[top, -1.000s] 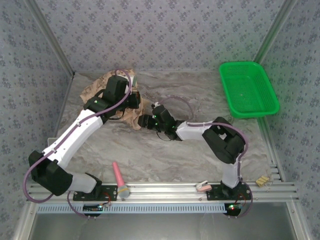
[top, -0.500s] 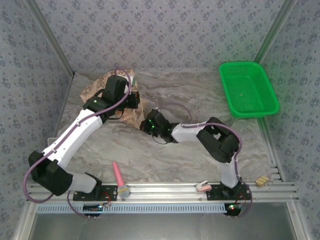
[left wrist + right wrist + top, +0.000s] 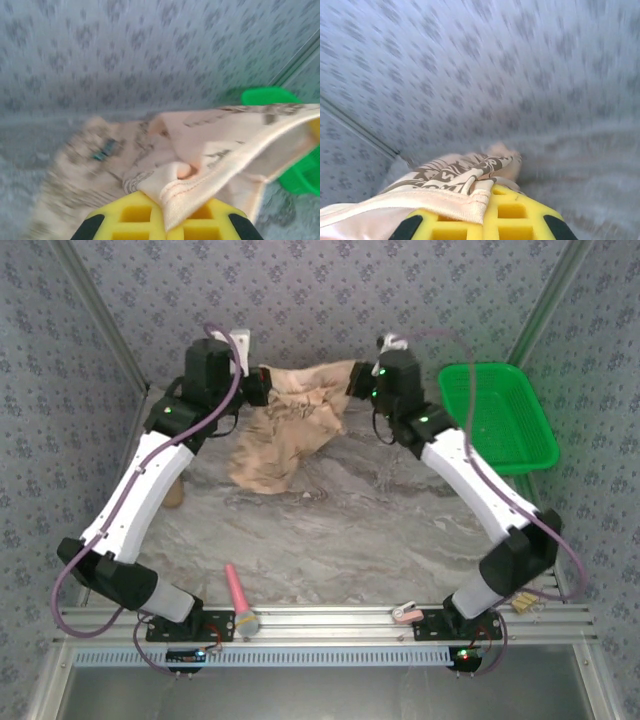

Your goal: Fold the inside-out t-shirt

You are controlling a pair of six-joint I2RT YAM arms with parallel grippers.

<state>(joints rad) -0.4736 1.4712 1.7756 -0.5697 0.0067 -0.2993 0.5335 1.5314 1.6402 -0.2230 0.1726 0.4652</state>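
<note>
Top external view: clamped on soft peach-tan compass-print cloth t-shirt (image 3: 295, 425) by left gripper (image 3: 262, 392) and right gripper (image 3: 354, 386), jaws pinching cloth edge; stretched between them at far side, lower folds drooping toward grey marbled table (image 3: 400, 530).

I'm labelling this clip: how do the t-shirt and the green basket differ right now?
The t-shirt is soft peach-tan cloth with dark print, crumpled; the green basket is rigid plain plastic. The t-shirt hangs between the left end effector and the right end effector, both shut on it, its lower end draping down to the table; the green basket sits flat, not held. Both are at the table's far side.
</note>
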